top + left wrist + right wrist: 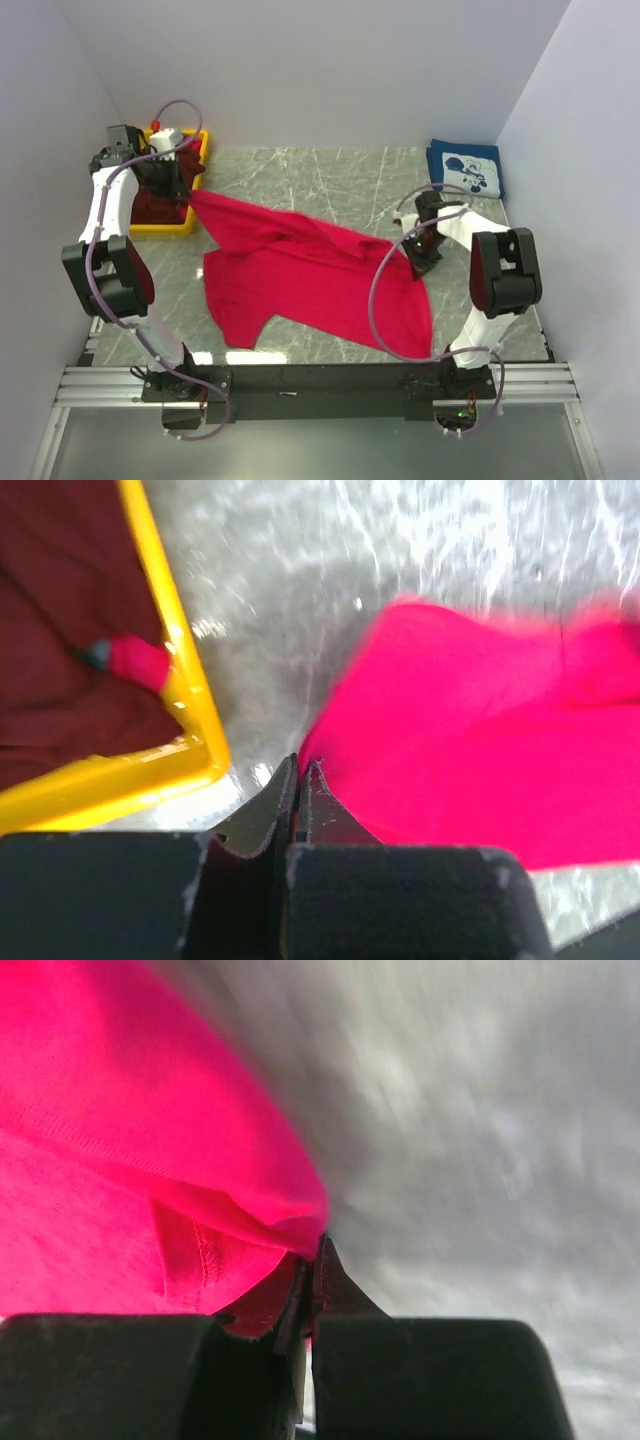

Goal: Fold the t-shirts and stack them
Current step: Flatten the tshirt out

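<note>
walls (300, 60): plain white; tabletop (340, 185): grey marbled, glossy; near edge: aluminium rails (100, 382)

Bright even light; the wrist views smear with motion blur, and glare whitens the table (420, 540).

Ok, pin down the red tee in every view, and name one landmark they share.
Top external: red tee spread mid-picture, from the yellow bin down to the right.
Left wrist: red tee fills the right half, one corner at the shut left tool.
Right wrist: red tee fills the left side, its edge pinched in the right tool.
Shared landmark: the marble table, in all three.
</note>
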`<state>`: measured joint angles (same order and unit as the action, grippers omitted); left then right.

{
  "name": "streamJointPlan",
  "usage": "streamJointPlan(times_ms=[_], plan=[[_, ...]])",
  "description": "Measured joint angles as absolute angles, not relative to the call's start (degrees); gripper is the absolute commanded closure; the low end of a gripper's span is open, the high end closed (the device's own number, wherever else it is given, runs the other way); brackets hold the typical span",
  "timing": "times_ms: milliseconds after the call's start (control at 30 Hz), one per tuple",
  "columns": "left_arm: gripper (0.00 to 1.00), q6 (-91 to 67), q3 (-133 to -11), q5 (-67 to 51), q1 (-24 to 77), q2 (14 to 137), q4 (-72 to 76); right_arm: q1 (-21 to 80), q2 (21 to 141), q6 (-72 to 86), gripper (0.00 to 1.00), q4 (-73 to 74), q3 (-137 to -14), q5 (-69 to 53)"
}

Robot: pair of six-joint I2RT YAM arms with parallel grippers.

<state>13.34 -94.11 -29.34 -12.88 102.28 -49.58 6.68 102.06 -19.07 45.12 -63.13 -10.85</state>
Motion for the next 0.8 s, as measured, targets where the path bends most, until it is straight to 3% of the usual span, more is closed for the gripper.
streamJointPlan(times_ms=[100,200,233,433,600,800], plan=[[1.0,11.2,-92.62,-28.91,-12.93,99.61,-46.44,4.16,99.72,-24.23,0.96,47.72,-60.03,-8.78],[1.0,10.66,-92.25,-29.65,-12.05,99.7,-46.37,2.52,98.74,-27.79,0.67,50.68,-58.52,-8.1],[1.0,10.68,-92.23,-30.04,-11.68,100.07,-46.7,2.07,98.65,-28.69,0.65,51.75,-58.5,-8.19],[1.0,11.53,-91.15,-30.02,-9.32,100.88,-47.05,0.38,95.96,-30.28,0.65,56.69,-64.16,-13.47],[1.0,11.92,-90.26,-29.45,-6.57,100.88,-46.98,2.42,92.05,-27.9,0.73,57.87,-71.4,-21.91],[1.0,11.84,-90.0,-28.6,-5.43,101.06,-46.98,19.75,86.65,-21.15,0.69,53.6,-69.69,-21.61]])
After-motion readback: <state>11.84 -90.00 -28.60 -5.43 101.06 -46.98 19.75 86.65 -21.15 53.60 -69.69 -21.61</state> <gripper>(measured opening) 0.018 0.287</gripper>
